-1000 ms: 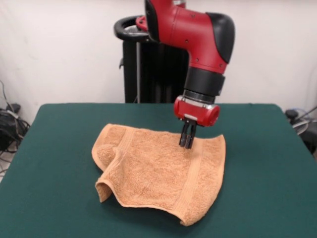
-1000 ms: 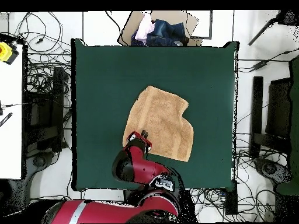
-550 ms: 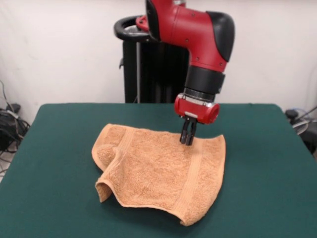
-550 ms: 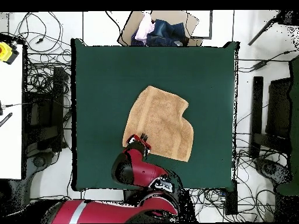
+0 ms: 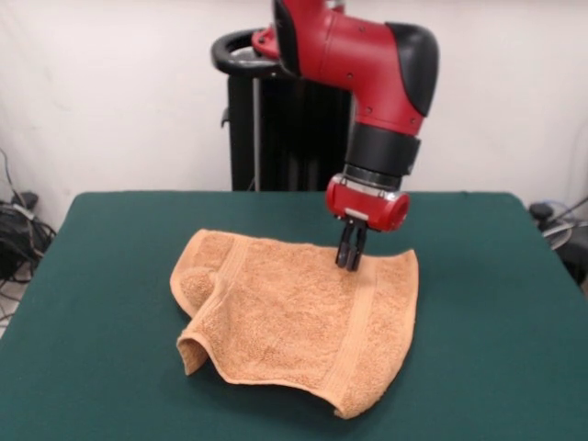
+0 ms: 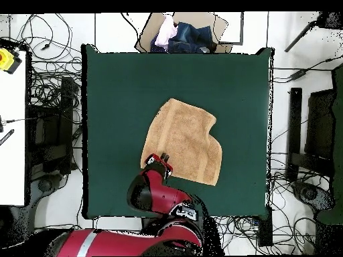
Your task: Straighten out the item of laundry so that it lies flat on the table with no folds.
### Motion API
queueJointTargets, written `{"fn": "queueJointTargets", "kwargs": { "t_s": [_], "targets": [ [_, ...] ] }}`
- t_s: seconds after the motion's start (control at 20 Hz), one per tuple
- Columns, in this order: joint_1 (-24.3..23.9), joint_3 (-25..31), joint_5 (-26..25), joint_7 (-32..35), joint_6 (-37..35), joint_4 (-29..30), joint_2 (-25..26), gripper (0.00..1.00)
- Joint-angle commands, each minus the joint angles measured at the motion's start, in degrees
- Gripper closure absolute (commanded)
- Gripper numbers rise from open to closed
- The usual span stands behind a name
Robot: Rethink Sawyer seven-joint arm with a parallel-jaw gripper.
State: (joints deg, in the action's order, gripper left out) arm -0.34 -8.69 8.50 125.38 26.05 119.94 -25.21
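Hovering with its fingers nearly together, the end effector (image 5: 349, 262) holds nothing; the towel (image 5: 294, 317) lies rumpled directly beneath on the table (image 5: 101, 276). Best pinch one layer only, then drag the curled corner outward.

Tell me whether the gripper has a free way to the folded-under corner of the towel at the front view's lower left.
Probably yes. The gripper hangs over the towel near its far edge, fingers together. Nothing stands between it and the curled corner; only bare table surrounds the cloth.
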Motion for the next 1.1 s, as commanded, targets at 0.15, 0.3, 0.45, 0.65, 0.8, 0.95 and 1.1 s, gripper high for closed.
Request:
{"fn": "queueJointTargets", "kwargs": {
  "t_s": [0.15, 0.3, 0.45, 0.65, 0.8, 0.95, 1.1],
  "targets": [
    [2.2, 6.3, 6.6, 14.0, 1.2, -3.8, 6.6, 1.0],
    [2.8, 6.3, 7.6, 14.0, 2.4, -5.2, 8.5, 1.0],
    [3.8, 6.2, 9.1, 14.1, 3.3, -6.3, 10.1, 1.0],
    [4.5, 6.3, 10.3, 14.0, 4.3, -7.3, 11.5, 1.0],
    [5.0, 6.6, 11.1, 13.8, 4.8, -7.8, 12.3, 1.0],
    [5.7, 7.0, 12.1, 13.8, 5.0, -8.3, 12.9, 1.0],
    [5.5, 8.1, 11.4, 13.9, 4.7, -8.5, 13.1, 1.0]
  ]
}}
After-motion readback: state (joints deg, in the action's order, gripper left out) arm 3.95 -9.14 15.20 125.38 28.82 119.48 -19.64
